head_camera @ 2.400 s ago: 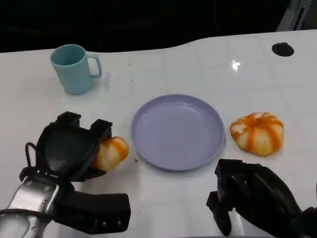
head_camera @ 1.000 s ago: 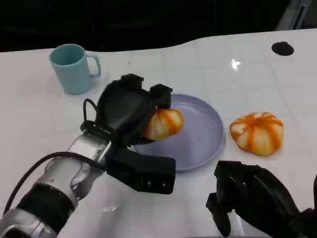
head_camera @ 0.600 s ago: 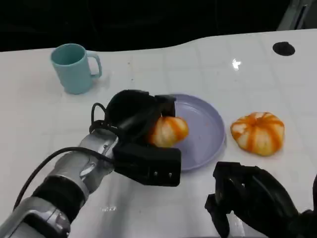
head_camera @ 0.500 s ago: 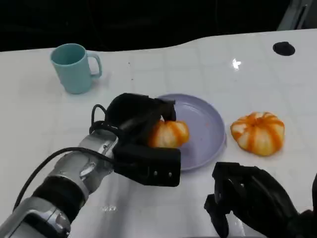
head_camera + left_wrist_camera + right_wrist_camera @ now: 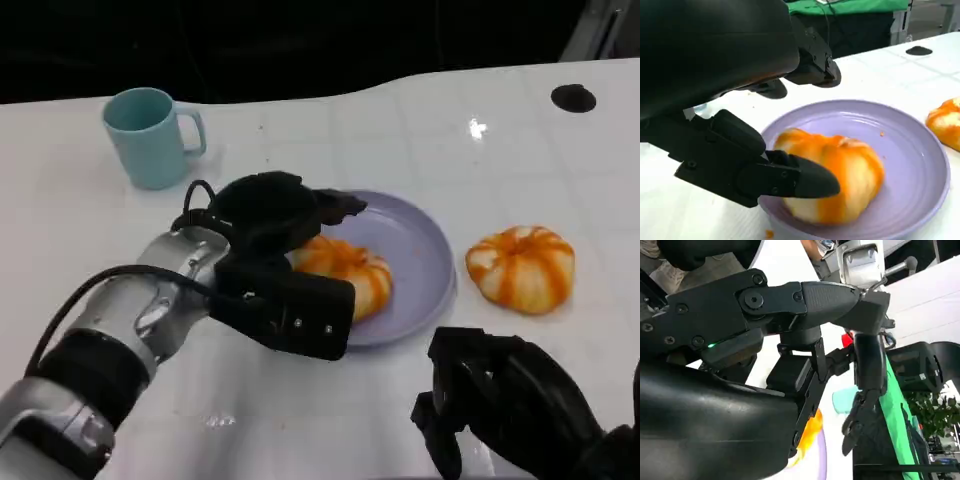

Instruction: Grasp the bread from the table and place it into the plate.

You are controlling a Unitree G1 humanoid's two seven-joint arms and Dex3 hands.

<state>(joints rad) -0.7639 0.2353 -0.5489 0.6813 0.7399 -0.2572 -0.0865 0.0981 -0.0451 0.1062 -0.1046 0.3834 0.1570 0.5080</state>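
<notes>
An orange-striped bread (image 5: 350,270) lies on the left half of the lilac plate (image 5: 420,250). My left hand (image 5: 270,215) hovers over the plate's left rim with its fingers spread, holding nothing. In the left wrist view the bread (image 5: 840,172) rests on the plate (image 5: 920,170), with the thumb (image 5: 790,180) low beside it and the other fingers (image 5: 812,65) lifted well above it. My right hand (image 5: 510,410) sits near the table's front edge, right of the plate, empty and with its fingers loosely bent.
A second orange-striped bread (image 5: 520,268) lies on the table right of the plate. A teal mug (image 5: 150,135) stands at the back left. A black round spot (image 5: 572,97) marks the far right of the white table.
My left hand lifted the bread from the table left of the plate, carried it right over the plate, set it down and spread its fingers off it. The right hand stayed put.
</notes>
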